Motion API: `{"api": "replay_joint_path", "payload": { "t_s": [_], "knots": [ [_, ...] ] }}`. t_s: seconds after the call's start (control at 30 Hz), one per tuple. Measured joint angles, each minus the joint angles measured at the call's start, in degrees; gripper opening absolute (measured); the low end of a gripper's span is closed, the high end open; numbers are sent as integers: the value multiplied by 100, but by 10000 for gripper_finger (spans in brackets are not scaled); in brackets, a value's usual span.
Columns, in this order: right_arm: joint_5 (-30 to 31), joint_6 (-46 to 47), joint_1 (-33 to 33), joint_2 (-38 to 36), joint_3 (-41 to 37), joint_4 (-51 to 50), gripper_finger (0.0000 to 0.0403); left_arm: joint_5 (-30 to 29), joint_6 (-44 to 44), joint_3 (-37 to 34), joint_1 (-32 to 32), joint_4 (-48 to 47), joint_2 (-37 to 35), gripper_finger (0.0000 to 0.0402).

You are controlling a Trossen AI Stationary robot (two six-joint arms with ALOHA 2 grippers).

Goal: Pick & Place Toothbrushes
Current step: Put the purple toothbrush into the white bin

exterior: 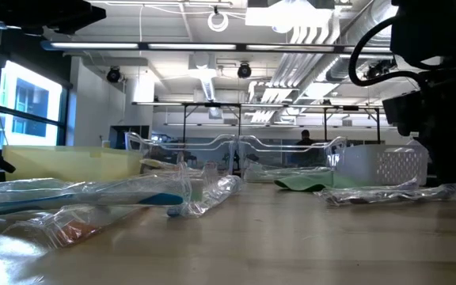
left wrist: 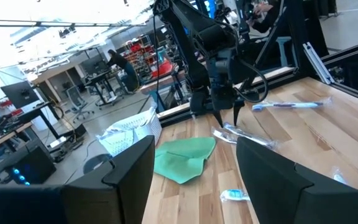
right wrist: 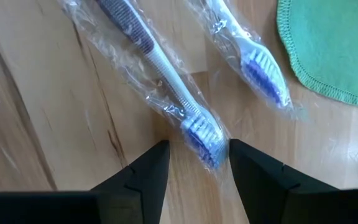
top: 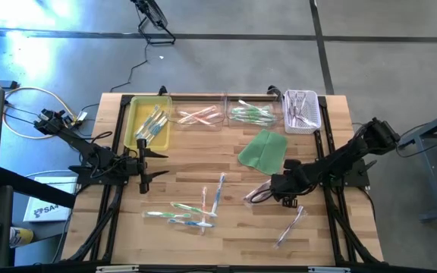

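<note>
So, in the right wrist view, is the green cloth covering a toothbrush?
No, the green cloth lies beside the two wrapped toothbrushes, covering neither.

A flat green cloth [top: 263, 149] lies on the light wooden slatted table [top: 203, 246]. Along the far edge stand a yellow rectangular tray [top: 133, 121], two clear plastic trays [top: 200, 116] and a white perforated basket [top: 302, 112].

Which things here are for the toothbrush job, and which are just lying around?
For the job:
- wrapped purple-bristled toothbrushes
- loose wrapped toothbrushes on the wood
- yellow tray, clear trays, white basket
- open right gripper

Lying about:
- flat green cloth
</note>
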Motion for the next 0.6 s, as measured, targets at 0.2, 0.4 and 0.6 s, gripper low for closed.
{"api": "replay_joint_path", "payload": {
  "t_s": [0.2, 0.4, 0.6],
  "knots": [
    [56, -99, 2, 7, 0, -26, 165, 0, 16, 0, 0, -4, 0, 220],
    [-39, -242, -2, 7, -8, 67, 165, 0, 16, 0, 0, -7, 0, 220],
    [-32, -283, -2, 24, 75, 158, 165, 0, 16, 0, 0, -4, 0, 220]
  ]
}}
